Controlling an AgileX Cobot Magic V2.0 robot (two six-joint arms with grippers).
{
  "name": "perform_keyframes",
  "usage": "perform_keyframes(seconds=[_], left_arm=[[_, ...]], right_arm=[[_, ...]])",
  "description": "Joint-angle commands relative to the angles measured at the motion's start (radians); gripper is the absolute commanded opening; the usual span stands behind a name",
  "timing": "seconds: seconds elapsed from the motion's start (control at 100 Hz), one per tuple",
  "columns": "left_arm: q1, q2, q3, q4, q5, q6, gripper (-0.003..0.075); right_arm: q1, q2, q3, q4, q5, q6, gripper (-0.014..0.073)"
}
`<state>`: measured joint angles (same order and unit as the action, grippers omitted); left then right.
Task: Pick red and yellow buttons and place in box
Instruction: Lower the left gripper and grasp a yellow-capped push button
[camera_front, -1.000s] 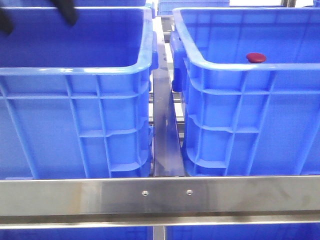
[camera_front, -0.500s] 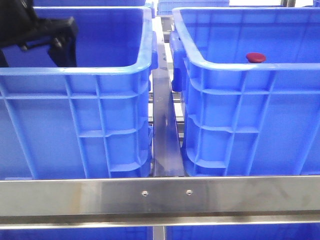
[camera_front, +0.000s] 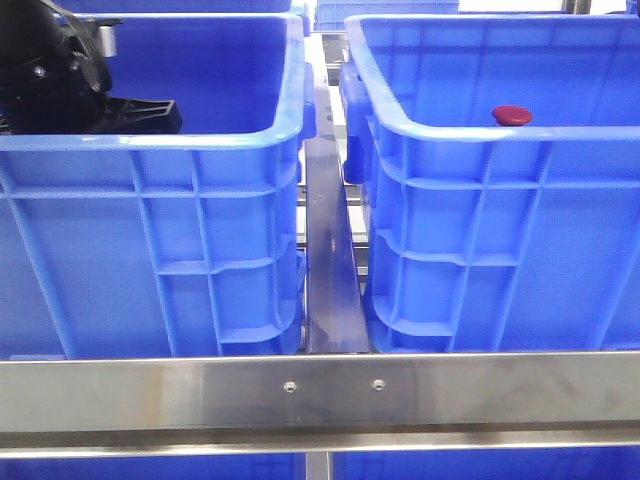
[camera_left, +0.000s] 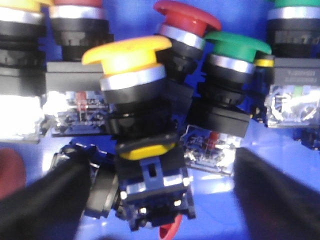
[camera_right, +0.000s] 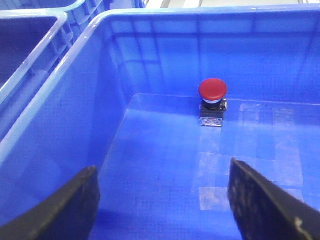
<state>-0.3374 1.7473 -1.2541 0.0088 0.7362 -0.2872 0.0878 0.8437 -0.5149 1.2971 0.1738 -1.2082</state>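
Note:
In the left wrist view, a yellow button (camera_left: 127, 52) lies tilted on a pile of push buttons, its black and blue body between my fingers. A red button (camera_left: 187, 17) lies just behind it. My left gripper (camera_left: 162, 200) is open and straddles the yellow button's body, with gaps on both sides. In the front view, only the left arm (camera_front: 60, 75) shows, reaching down into the left blue crate (camera_front: 150, 140). Another red button (camera_right: 212, 90) stands upright on the floor of the box (camera_right: 150, 15), the right blue crate (camera_front: 480, 140). My right gripper (camera_right: 162, 200) is open and empty above the box's floor, short of that button.
A green button (camera_left: 237, 47) and several other red, yellow and green buttons crowd round the yellow one. A steel rail (camera_front: 320, 390) crosses in front of both crates. A narrow metal strip (camera_front: 330, 260) runs between them.
The left arm has come down and to the right into the left crate. The red button in the right crate has not moved.

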Motion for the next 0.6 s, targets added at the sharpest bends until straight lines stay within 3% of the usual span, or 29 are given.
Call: perform_keyframes(seconds=[0.0,0.1,0.24,0.59], left_arm=[[0.001,-0.045,-0.032,-0.001,-0.043,-0.011,0.0345],[0.001,-0.045,-0.032,-0.001,-0.045,-0.011,0.0213],[0.001,-0.058,-0.032,-0.001,-0.041,-0.011,0.0104],[-0.021,-0.260,-0.032,-0.001,-0.048,0.008,0.0078]], right_arm=[[-0.004,-0.011,-0.024,0.010,-0.008,-0.007,0.0560],[-0.004,-0.011,-0.024,0.010,-0.008,-0.007,0.0560],[-0.004,-0.011,-0.024,0.010,-0.008,-0.007,0.0560],[-0.004,-0.011,-0.024,0.010,-0.007,-0.007,0.0560]])
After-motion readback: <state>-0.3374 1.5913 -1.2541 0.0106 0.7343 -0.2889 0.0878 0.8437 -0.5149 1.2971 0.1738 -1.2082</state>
